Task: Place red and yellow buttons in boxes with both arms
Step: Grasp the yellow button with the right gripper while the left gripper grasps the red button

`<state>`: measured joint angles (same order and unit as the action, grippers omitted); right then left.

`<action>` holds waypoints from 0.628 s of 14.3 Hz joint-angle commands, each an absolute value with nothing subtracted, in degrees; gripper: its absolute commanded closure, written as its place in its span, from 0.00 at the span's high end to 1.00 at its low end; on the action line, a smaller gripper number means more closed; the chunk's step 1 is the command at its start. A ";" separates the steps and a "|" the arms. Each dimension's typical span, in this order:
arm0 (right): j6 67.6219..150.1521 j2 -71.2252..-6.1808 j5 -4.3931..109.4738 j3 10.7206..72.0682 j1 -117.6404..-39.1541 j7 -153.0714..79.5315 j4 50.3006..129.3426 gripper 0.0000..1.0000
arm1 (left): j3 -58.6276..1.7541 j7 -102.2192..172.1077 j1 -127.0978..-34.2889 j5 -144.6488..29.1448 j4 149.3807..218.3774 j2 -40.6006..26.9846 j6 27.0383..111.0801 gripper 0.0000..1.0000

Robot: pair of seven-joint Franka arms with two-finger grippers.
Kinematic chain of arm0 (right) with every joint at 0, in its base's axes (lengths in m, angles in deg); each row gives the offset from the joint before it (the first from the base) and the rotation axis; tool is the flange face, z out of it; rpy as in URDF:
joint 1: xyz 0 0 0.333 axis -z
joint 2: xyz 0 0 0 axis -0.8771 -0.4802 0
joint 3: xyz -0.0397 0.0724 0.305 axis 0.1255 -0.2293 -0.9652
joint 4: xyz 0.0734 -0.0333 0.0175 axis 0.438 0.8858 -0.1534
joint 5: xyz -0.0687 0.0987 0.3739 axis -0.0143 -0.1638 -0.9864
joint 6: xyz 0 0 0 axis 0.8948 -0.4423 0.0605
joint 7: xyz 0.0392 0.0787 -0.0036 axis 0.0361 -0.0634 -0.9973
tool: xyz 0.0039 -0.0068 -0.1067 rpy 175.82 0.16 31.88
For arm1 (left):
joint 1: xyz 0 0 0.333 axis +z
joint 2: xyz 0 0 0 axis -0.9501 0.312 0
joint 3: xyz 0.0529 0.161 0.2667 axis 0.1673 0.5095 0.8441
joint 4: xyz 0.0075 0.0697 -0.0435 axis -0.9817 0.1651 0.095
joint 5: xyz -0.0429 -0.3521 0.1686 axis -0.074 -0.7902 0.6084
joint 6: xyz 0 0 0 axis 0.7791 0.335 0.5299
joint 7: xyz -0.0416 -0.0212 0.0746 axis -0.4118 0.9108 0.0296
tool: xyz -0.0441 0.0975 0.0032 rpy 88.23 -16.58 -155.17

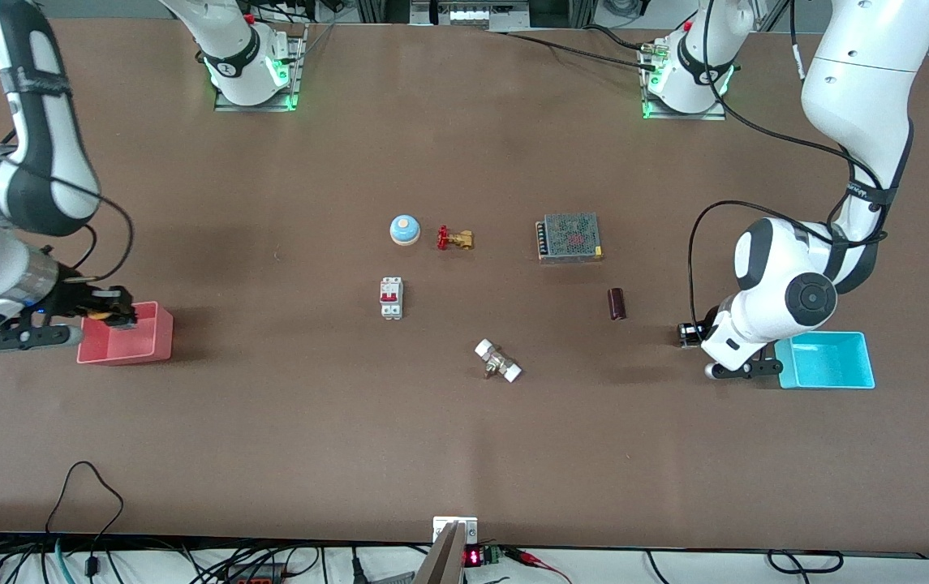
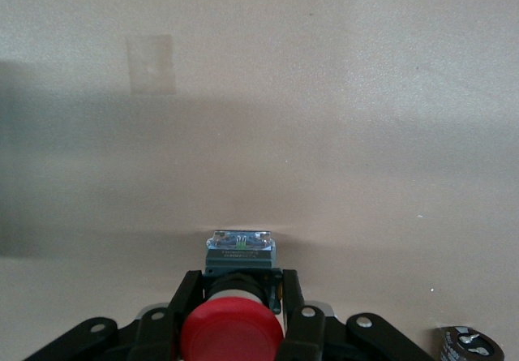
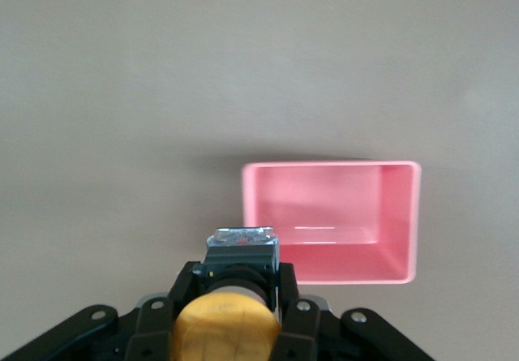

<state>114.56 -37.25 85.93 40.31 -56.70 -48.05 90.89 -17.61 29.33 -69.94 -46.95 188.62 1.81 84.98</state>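
My right gripper (image 1: 111, 315) is shut on the yellow button (image 3: 226, 327), black body between the fingers. It hangs over the rim of the pink-red box (image 1: 152, 345) at the right arm's end of the table. In the right wrist view the box (image 3: 324, 268) is open and empty. My left gripper (image 1: 691, 333) is shut on the red button (image 2: 231, 334) and holds it low over bare table beside the cyan box (image 1: 829, 361), on its side toward the table's middle. The cyan box is empty.
Mid-table stand a blue dome bell (image 1: 404, 229), a brass valve with a red handle (image 1: 454, 238), a metal mesh power supply (image 1: 568, 236), a white circuit breaker (image 1: 391, 298), a brown cylinder (image 1: 617, 303) and a white-ended fitting (image 1: 498, 361).
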 commanded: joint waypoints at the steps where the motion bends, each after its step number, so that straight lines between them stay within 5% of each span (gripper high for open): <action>1: 114.03 -44.14 82.19 41.57 -55.50 -51.60 85.46 0.00 | -17.76 29.44 -69.80 -47.97 187.44 2.73 84.96 0.34; 9: 120.71 -50.74 81.91 41.57 -52.78 -51.95 85.72 0.00 | -17.67 34.62 -68.14 -47.71 187.53 -4.63 81.21 0.05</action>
